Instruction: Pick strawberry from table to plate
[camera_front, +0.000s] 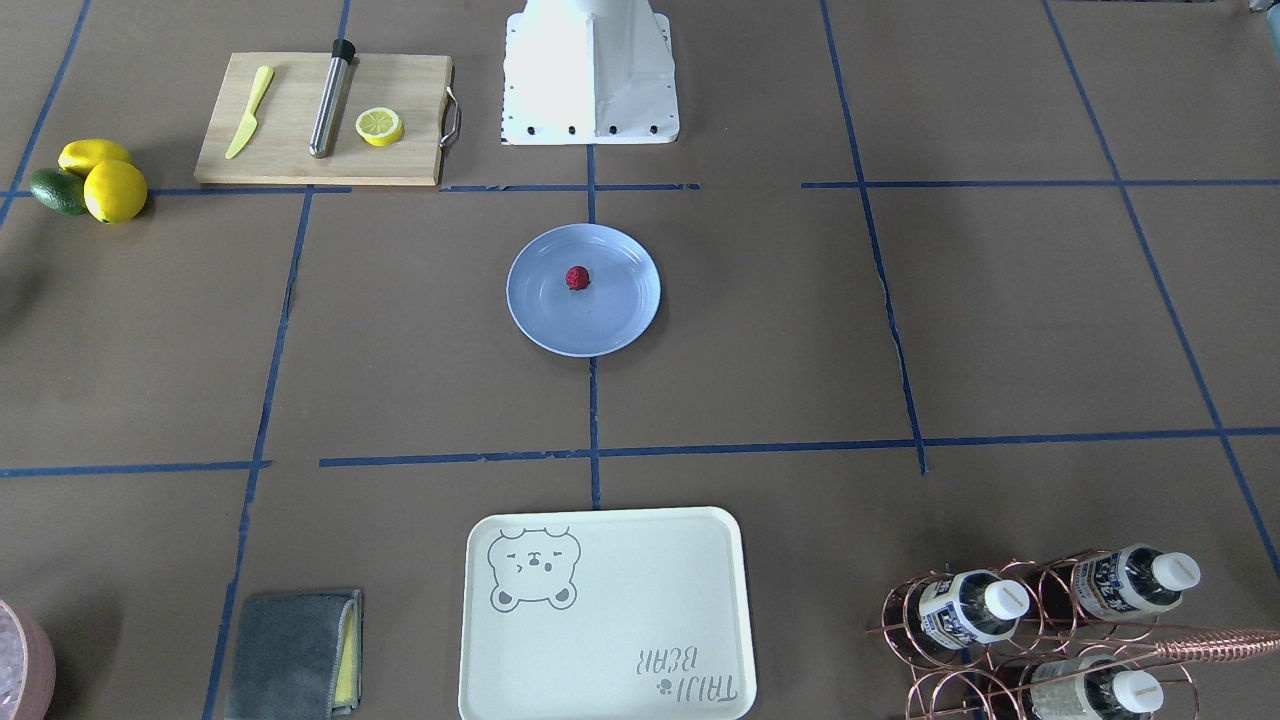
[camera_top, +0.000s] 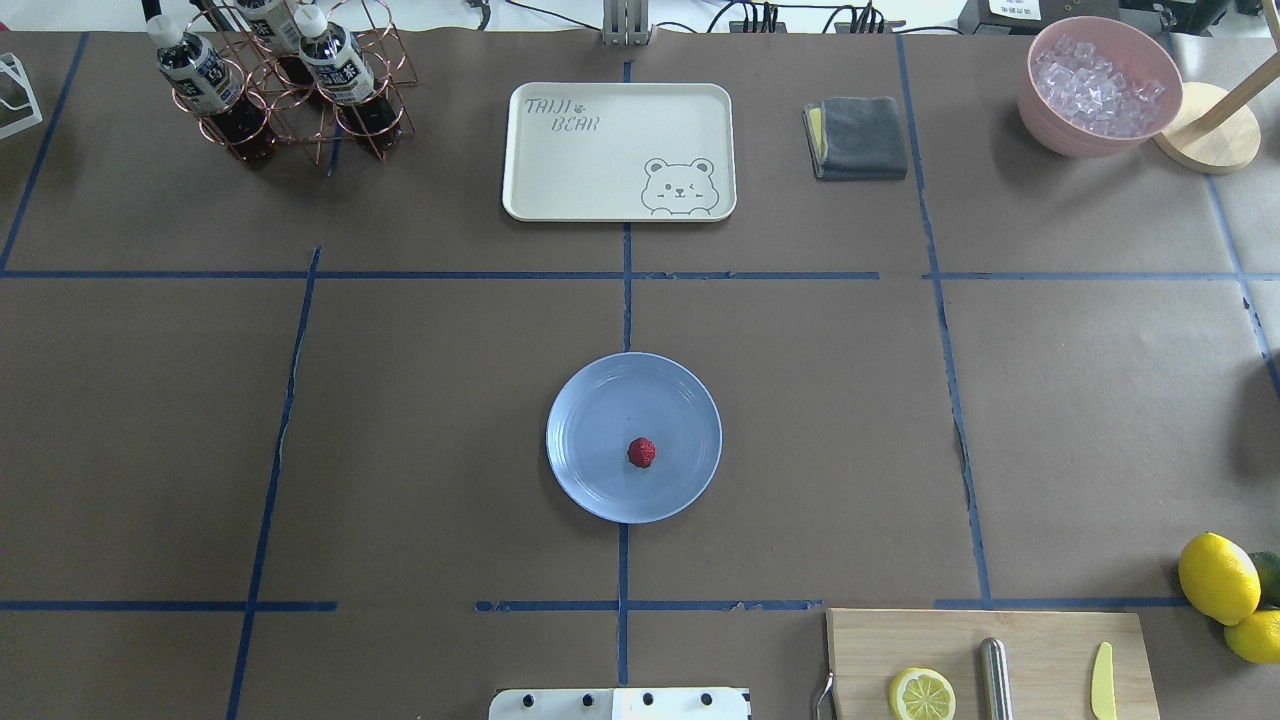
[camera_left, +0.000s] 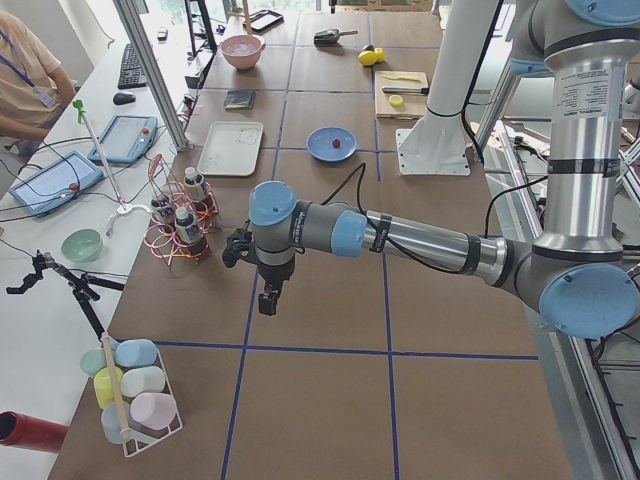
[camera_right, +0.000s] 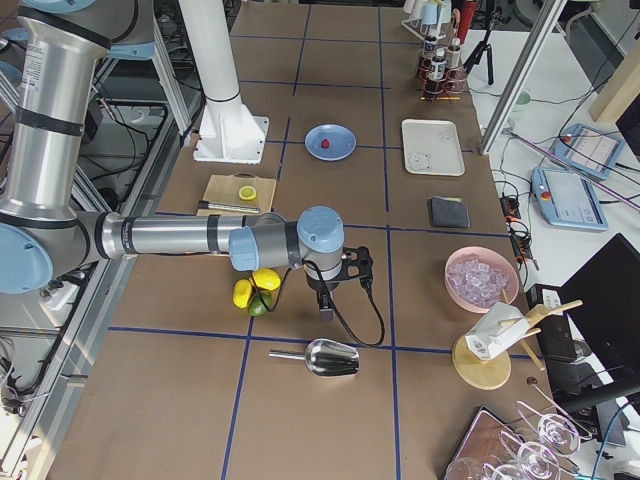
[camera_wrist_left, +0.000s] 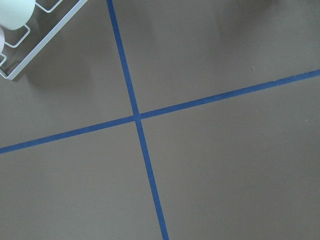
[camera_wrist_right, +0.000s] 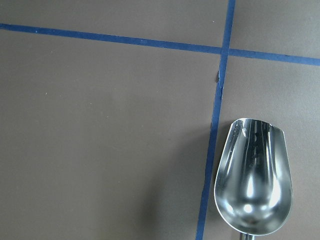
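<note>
Strawberry lies on the plate, near its middle, so placing looks done; no further move seems needed. Left end effector and right end effector hang over the bench, well apart from the plate; whether either is spread or pressed together, I cannot tell.

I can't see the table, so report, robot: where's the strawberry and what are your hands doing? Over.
Left hand, right hand: both far from plate, grip unclear. Strawberry resting on plate. Nothing blocking it.

Bare table rings the plate on every side.
</note>
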